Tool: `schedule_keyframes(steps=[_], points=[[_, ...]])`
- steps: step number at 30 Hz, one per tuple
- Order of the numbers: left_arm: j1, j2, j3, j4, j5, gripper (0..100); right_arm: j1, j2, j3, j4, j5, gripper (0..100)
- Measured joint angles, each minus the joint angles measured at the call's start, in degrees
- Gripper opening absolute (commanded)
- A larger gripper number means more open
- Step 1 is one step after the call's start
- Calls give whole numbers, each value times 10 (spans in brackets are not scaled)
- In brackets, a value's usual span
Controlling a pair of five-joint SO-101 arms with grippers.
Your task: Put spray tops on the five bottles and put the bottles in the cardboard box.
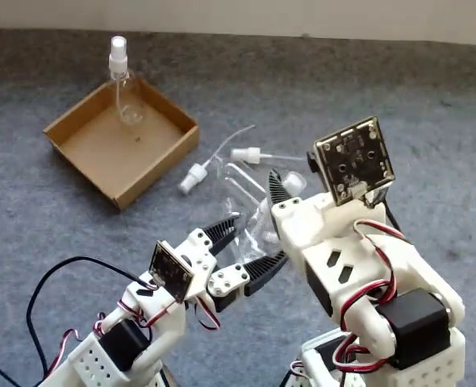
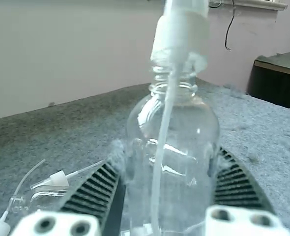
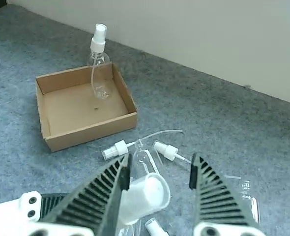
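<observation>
My left gripper point(image 2: 167, 164) is clamped on the clear glass bottle point(image 2: 184, 128). The right gripper point(image 3: 160, 162) stands open near the white plastic spray top point(image 3: 142, 196), which sits unseated above the neck. Being tilted, it may cross-thread or topple.

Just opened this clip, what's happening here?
The left gripper holds a bottle, and the right gripper sits open near the top on its neck, with the tube already inside. One capped bottle stands in the box. Loose tops and bare bottles lie on the carpet between the box and the arms.
</observation>
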Motion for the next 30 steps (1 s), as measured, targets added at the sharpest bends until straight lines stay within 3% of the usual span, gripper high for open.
schedule_keyframes(steps=[7, 16, 23, 30], points=[[-25, 1, 0, 0, 0, 77, 3, -5, 0, -1, 0, 170], [-34, 0, 0, 0, 0, 77, -110, -4, 0, -1, 1, 176], [-33, 0, 0, 0, 0, 77, -113, -1, 0, 32, 43, 315], [-33, 0, 0, 0, 0, 77, -113, -4, -1, 33, 48, 322]])
